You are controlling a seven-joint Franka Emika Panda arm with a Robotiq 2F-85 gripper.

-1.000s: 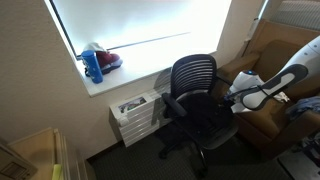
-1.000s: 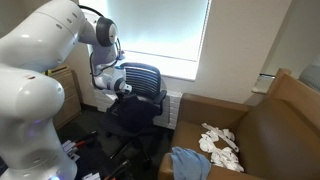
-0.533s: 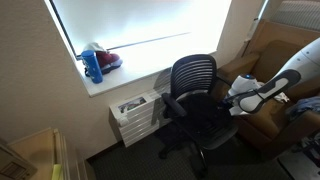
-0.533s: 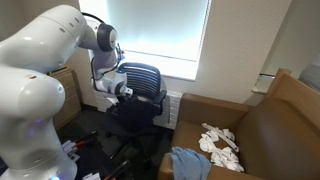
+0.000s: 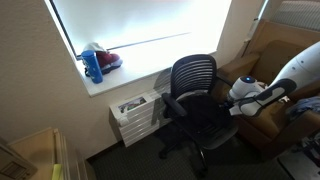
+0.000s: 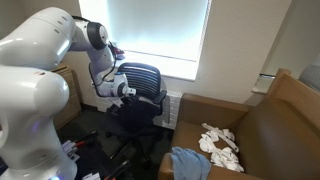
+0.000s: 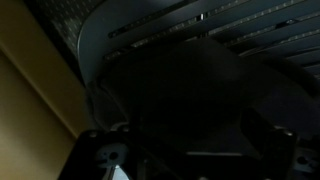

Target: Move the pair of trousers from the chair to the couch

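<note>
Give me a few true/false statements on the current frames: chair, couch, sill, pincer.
1. A blue bottle stands on the windowsill. True.
2. The couch is bare. False: a white cloth and a blue cloth lie on it.
3. The pincer is over the couch. False: it is at the office chair.
4. The chair's back is black. True.
5. The white radiator sits on the windowsill. False: it stands on the floor below the sill, beside the chair.
</note>
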